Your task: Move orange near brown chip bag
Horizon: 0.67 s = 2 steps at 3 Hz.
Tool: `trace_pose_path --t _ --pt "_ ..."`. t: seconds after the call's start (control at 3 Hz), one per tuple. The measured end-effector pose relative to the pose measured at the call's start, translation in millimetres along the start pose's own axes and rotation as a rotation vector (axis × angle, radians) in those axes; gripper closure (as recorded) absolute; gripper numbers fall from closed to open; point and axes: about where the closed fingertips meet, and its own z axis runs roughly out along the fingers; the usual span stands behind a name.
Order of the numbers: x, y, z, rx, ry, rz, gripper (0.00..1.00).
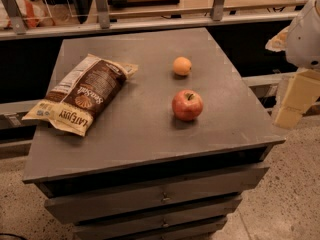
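Observation:
The orange (182,66) is a small round yellow-orange fruit on the grey cabinet top (140,129), toward the back right of centre. The brown chip bag (82,94) lies flat on the left side of the top, its cream ends pointing back right and front left. There is a wide gap of bare top between the orange and the bag. My gripper (294,104) hangs at the right edge of the camera view, off the cabinet's right side and below the white arm (306,34), well away from the orange.
A red apple (187,105) with a stem stands in front of the orange. The cabinet has drawers (162,198) on its front. A rail with metal posts (150,24) runs behind it. Speckled floor (290,194) lies to the right.

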Motion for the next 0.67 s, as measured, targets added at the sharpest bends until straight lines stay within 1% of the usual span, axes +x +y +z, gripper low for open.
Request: trace_pose_path --t 0.33,0.67 --pt "0.0 0.0 0.0 0.000 0.000 0.000 0.00" --pt "10.1 -9.7 -1.4 0.046 -0.031 0.074 0.00"
